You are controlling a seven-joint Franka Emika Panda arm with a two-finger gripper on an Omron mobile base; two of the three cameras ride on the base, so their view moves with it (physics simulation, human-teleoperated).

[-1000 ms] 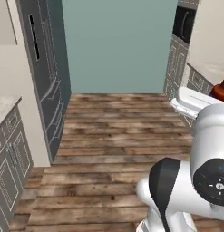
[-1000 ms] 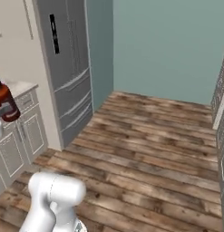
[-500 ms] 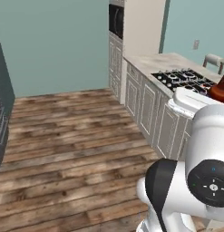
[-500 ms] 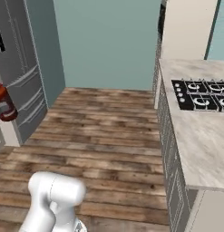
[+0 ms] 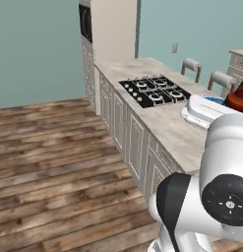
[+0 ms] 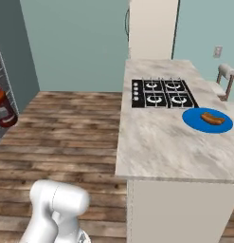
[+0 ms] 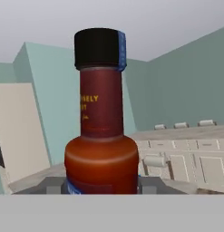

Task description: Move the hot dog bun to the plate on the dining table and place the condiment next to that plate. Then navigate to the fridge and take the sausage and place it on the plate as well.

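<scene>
From my left base cam I've got wood floor [image 5: 54, 162] at 9 o'clock, a marble counter [image 5: 162, 120] running from 12 down toward 4, and a black cooktop [image 5: 153, 91] set in it near 1 o'clock. Two stool backs [image 5: 192, 65] stand behind the counter at 2. My arm [image 5: 211, 197] takes up 4 to 5 o'clock. At the 3 o'clock edge the red sauce bottle [image 5: 238, 97] peeks out just above my white hand [image 5: 204, 110].

Right base cam: bottle [image 6: 2, 111] again, at the 9 o'clock edge, held up over the floor and well apart from the counter [image 6: 156, 142]. Cooktop [image 6: 161, 93] sits just above centre. Blue plate [image 6: 207, 121] rests on the counter at 3 o'clock, just beside the cooktop's near right corner, with the bun [image 6: 212, 117] lying on it.

Hand cam: the bottle [image 7: 102, 131] stands upright dead centre, black cap [image 7: 99, 47] at 12, yellow print on the neck, blue label edge at the base. The claw [image 7: 102, 188] is at 6 o'clock, part-closed, with the bottle's base seated between the fingers; I read that as clamped on the bottle, though the tips themselves are mostly hidden by it. Cabinets [image 7: 190, 165] behind at 4 o'clock.
</scene>
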